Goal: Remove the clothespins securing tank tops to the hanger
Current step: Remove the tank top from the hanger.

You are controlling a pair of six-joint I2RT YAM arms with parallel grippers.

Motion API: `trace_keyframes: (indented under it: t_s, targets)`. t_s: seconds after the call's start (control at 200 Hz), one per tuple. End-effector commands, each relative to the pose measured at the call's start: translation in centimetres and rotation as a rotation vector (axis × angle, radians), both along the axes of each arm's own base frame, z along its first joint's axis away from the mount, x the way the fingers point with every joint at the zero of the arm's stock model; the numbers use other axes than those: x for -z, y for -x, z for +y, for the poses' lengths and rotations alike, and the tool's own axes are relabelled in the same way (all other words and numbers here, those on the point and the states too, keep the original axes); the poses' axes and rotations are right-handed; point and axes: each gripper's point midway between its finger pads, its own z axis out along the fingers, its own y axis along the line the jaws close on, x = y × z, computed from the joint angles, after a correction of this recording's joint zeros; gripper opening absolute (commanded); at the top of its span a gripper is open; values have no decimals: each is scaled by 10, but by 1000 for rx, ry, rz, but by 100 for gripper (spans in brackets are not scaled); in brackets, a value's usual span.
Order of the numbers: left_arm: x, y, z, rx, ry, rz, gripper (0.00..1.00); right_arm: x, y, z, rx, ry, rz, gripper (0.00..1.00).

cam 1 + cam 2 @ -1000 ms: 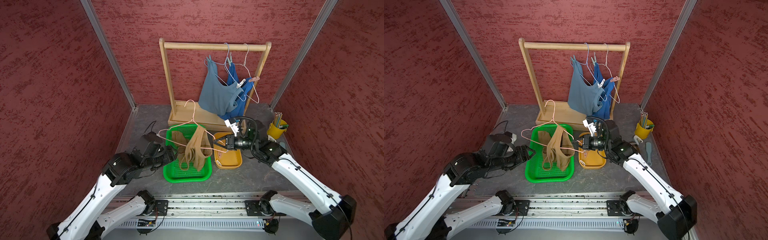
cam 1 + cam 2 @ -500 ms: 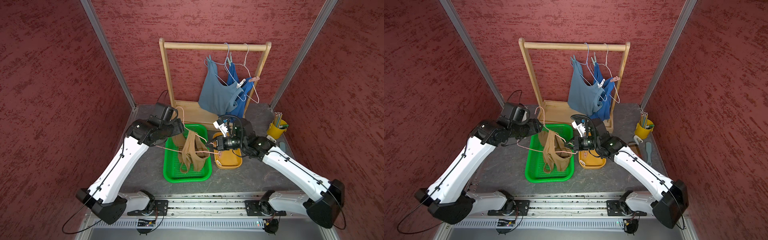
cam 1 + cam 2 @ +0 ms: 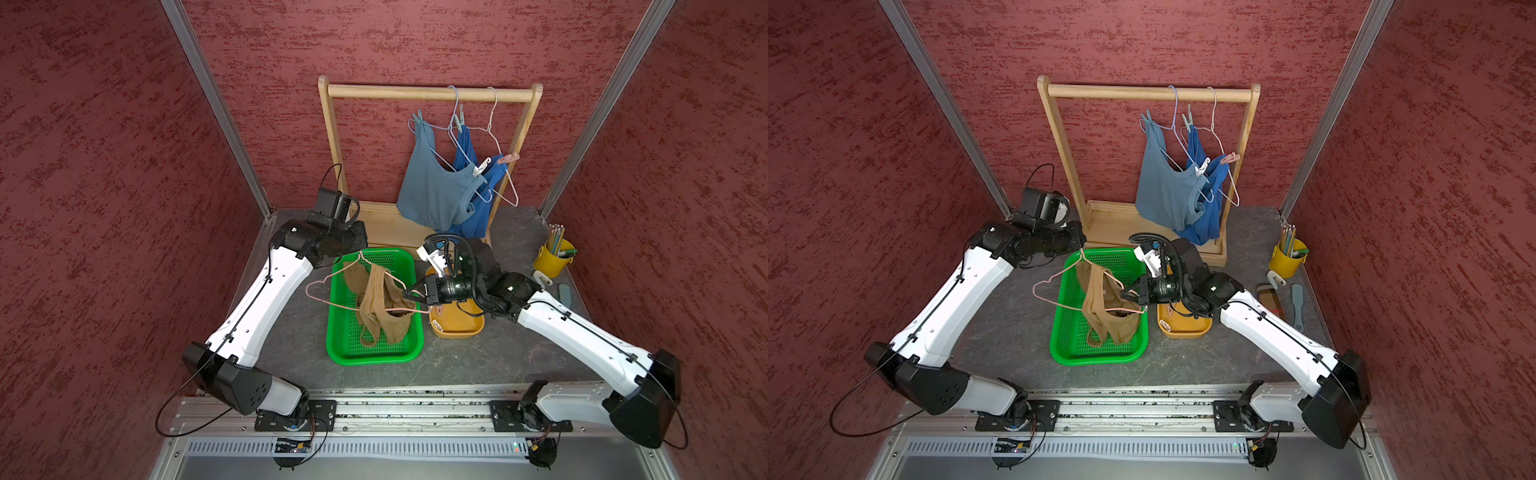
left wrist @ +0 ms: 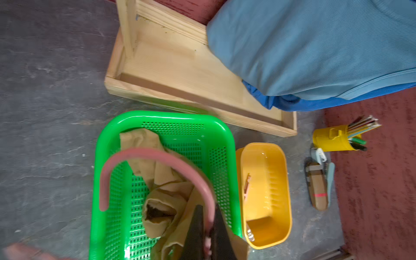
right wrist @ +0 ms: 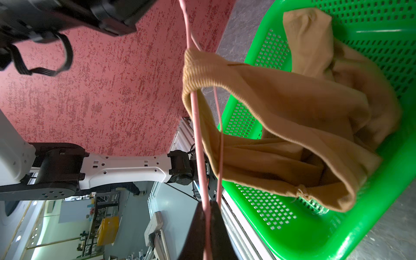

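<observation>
**Task progress.** Two teal clothespins (image 3: pixel 459 122), a white clothespin (image 3: pixel 482 165) and a pink clothespin (image 3: pixel 509 158) sit on the hung garments, upper right of centre in both top views. They pin the grey-blue tank top (image 3: pixel 432 195) and the royal blue tank top (image 3: pixel 478 220) to wire hangers on the wooden rack (image 3: pixel 415 92). A loose pink clothespin (image 4: pixel 247 185) lies in the yellow tray (image 4: pixel 287 202).

The tan tank top (image 3: pixel 380 307), at frame centre, shows no clothespin. It drapes by one strap over the pink hanger (image 3: pixel 328 284) and sags into the green basket (image 3: pixel 374 359).

My left gripper (image 4: pixel 208 227) is clamped on that hanger at the neck of its hook. My right gripper (image 5: pixel 208 216) is clamped where the hanger's wires meet at its shoulder end.

I judge one garment of three unpinned, though it is not yet off its hanger. The four clothespins on the rack are what is left.
</observation>
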Motion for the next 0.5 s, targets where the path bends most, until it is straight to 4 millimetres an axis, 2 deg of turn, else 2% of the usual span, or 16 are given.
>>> trace_keyframes:
  t_s: [0.0,0.05,0.065,0.07,0.11,0.155,0.2,0.276,0.351,0.376,0.496]
  targets:
    - [-15,4,-6,25,28,-34,0,-23,-2,12,-32,-54,-74,0]
    - [-20,4,0,22,-4,-50,0,-18,-3,12,-28,-42,-68,0]
    - [-22,4,0,23,-15,-55,0,-17,-4,12,-26,-36,-66,6]
    - [-22,4,1,24,-20,-55,0,-15,-4,12,-25,-31,-64,13]
    - [-24,4,4,28,-59,-62,0,-8,-7,10,-8,5,-57,47]
    - [-27,5,8,30,-125,-69,0,2,-13,5,31,72,-48,77]
    - [-29,6,13,27,-208,-73,0,16,-19,-2,65,156,-40,98]
    - [-29,8,17,34,-343,-73,0,38,-27,-17,115,311,-10,99]
    - [-20,7,22,41,-466,-58,0,49,-30,-32,150,436,11,99]
    - [-17,7,23,45,-502,-53,0,59,-34,-35,162,495,35,99]
    - [-10,4,32,65,-694,-75,0,65,-41,-57,209,681,69,99]
